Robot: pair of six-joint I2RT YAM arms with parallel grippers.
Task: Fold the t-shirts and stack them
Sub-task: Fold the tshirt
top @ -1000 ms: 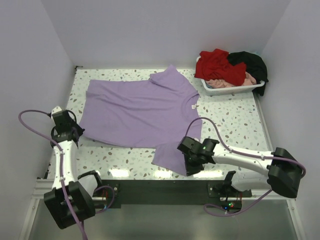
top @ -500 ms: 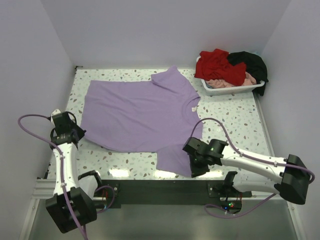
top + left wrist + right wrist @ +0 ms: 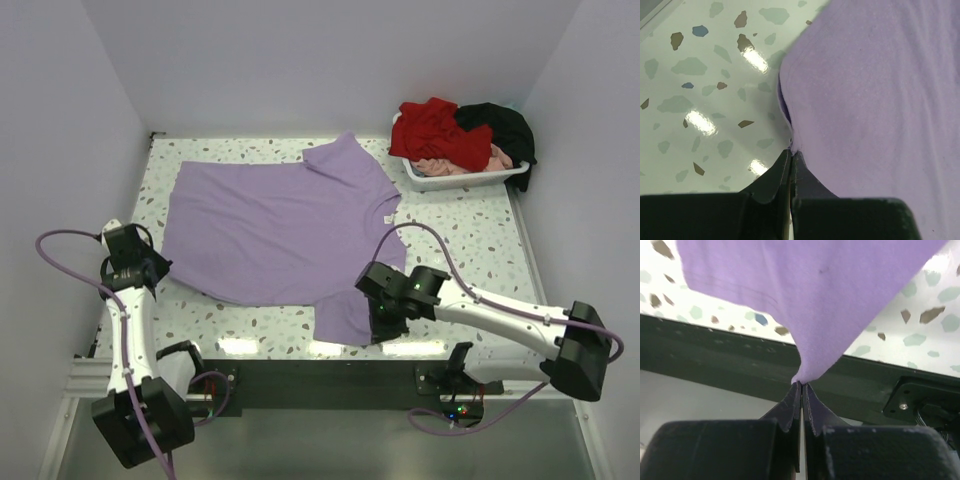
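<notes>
A large lavender t-shirt (image 3: 280,225) lies spread on the speckled table. My left gripper (image 3: 155,270) is shut on its near-left hem corner; the pinched cloth edge (image 3: 791,145) shows at my closed tips (image 3: 791,152). My right gripper (image 3: 383,322) is shut on the tip of the shirt's near sleeve (image 3: 345,315), and the cloth (image 3: 805,315) hangs up from my closed tips (image 3: 802,385) near the table's front edge. Red (image 3: 435,128), black (image 3: 505,128) and pale pink (image 3: 455,165) shirts lie heaped in the tray.
A white plastic tray (image 3: 470,180) stands at the back right corner. The dark front rail (image 3: 320,375) runs under the right gripper. Walls close in the table on the left, back and right.
My right gripper has moved slightly up with the sleeve. The left gripper has barely moved.
</notes>
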